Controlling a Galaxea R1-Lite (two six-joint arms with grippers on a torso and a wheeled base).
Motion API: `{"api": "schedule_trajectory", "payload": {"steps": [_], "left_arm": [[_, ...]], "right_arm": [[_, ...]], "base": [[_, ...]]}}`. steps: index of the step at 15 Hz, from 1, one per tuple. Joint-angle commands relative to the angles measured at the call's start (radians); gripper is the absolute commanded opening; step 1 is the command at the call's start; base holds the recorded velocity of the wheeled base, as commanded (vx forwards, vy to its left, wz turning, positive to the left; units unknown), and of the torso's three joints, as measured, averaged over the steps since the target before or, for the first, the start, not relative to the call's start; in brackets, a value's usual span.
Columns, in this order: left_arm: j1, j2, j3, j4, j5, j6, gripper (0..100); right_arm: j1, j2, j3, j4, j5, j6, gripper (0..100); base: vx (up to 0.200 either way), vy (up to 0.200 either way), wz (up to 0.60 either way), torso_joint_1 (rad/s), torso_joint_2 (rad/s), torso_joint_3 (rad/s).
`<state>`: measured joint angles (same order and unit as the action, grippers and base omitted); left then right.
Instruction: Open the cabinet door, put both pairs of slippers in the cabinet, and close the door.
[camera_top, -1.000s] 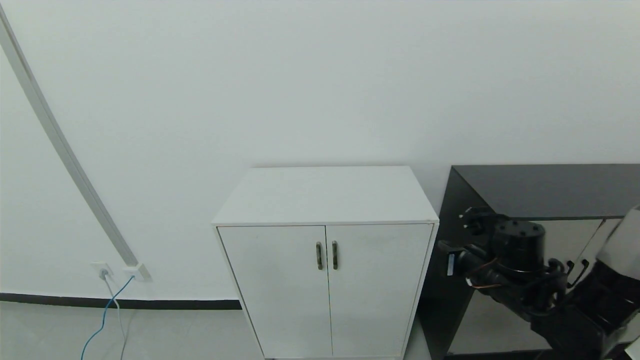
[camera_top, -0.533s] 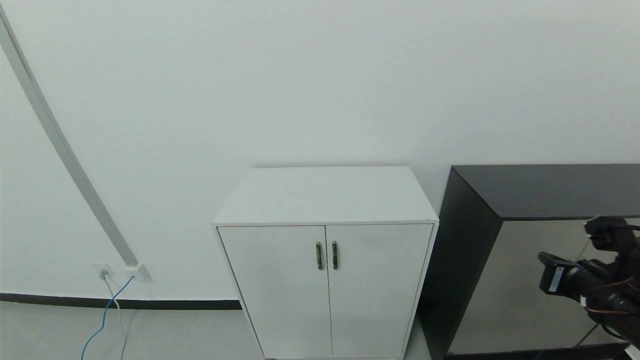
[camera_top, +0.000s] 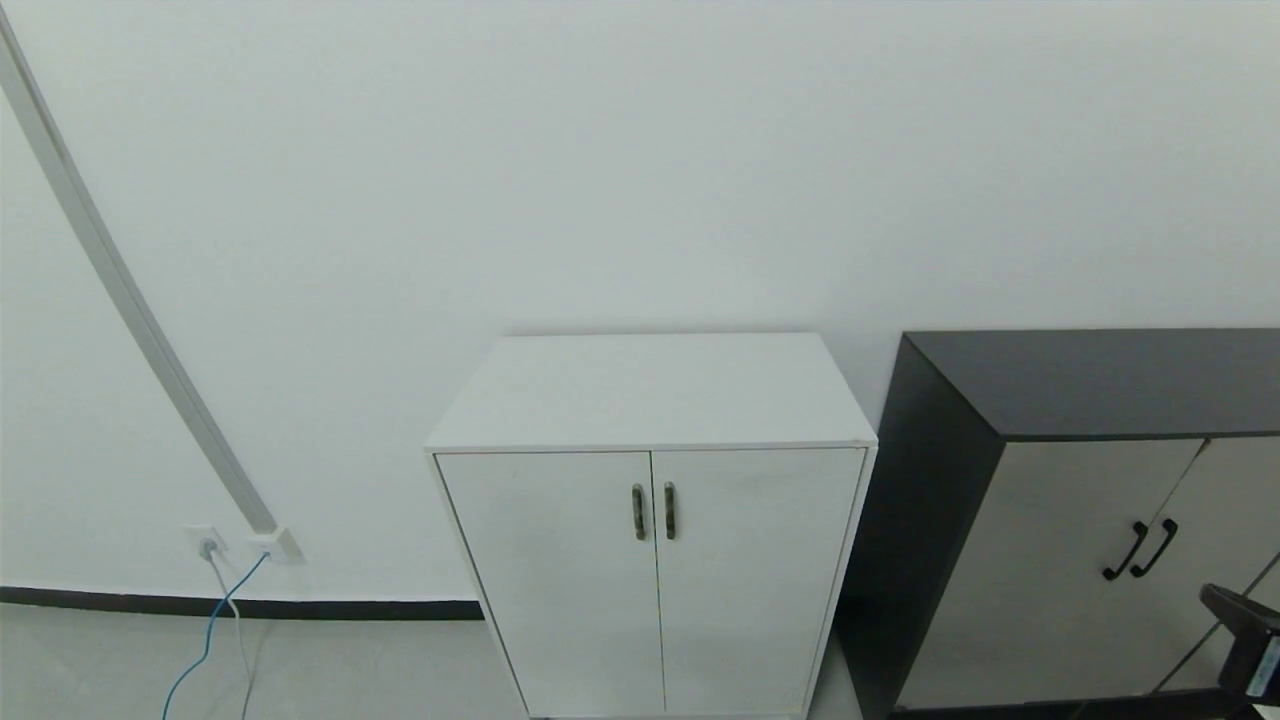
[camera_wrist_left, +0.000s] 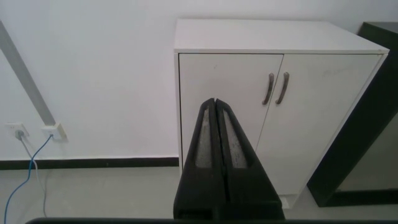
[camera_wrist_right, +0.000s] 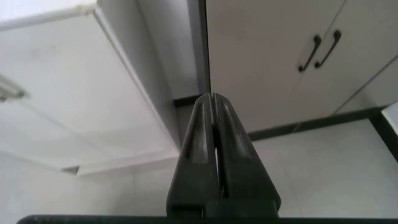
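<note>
My left claw (camera_wrist_left: 215, 109) is pressed together, its two black fingers flat against each other with nothing between them; my right claw (camera_wrist_right: 212, 106) is the same, tips meeting along a thin line and holding nothing.

Straight ahead of the left claw, well apart from its tips, stands the white two-door cabinet (camera_wrist_left: 280, 37); both doors are shut flush. Its pair of slim dark upright handles (camera_wrist_left: 268, 89) sits side by side at the middle seam, beyond the claw and higher than its tips.

Ahead of the right claw is a black-framed cabinet with grey doors (camera_wrist_right: 267, 56), also shut; its two curved black handles (camera_wrist_right: 310, 54) lie well beyond the fingertips. The white cabinet stands off to that claw's left, just beside the black one; I cannot tell whether the two touch. Pale floor (camera_wrist_right: 323, 162) lies below the right claw.

In the head view a black piece of my right arm (camera_top: 1248, 640) shows low in front of the grey doors.

Farther out, behind both cabinets, is the plain white wall (camera_top: 600, 150); a grey slanting strip (camera_top: 120, 290) runs down it to a pair of wall sockets (camera_top: 208, 545). A blue cable (camera_top: 210, 630) hangs from them past the black skirting line (camera_top: 300, 607).
</note>
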<state>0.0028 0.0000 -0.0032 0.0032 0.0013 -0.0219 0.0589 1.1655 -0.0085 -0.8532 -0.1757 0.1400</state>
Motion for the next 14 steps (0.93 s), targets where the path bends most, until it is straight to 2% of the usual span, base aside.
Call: {"api": "schedule_trajectory", "payload": {"steps": [1,4,6,8,10,14], "left_arm": [[0.000,0.002,0.000,0.000,0.000,0.000,0],[0.000,0.002,0.000,0.000,-0.001,0.000,0],[0.000,0.000,0.000,0.000,0.000,0.000,0],[0.000,0.002,0.000,0.000,0.000,-0.001,0],[0.000,0.002,0.000,0.000,0.000,0.000,0],[0.000,0.002,0.000,0.000,0.000,-0.001,0]], "right_arm": [[0.004,-0.328,-0.014,0.253,0.030,0.000,0],[0.004,-0.518,-0.045,0.468,0.048,0.000,0],[0.012,-0.715,-0.084,0.681,0.070,-0.014,0],[0.013,-0.848,-0.099,0.796,0.088,-0.053,0],[0.013,-0.943,-0.105,0.864,0.105,-0.079,0],[0.019,-1.066,-0.080,0.895,0.163,-0.089,0]], "base": [[0.000,0.000,0.00,0.000,0.00,0.000],[0.000,0.000,0.00,0.000,0.00,0.000],[0.000,0.000,0.00,0.000,0.00,0.000],[0.000,0.000,0.00,0.000,0.00,0.000],[0.000,0.000,0.00,0.000,0.00,0.000],[0.000,0.000,0.00,0.000,0.00,0.000]]}}
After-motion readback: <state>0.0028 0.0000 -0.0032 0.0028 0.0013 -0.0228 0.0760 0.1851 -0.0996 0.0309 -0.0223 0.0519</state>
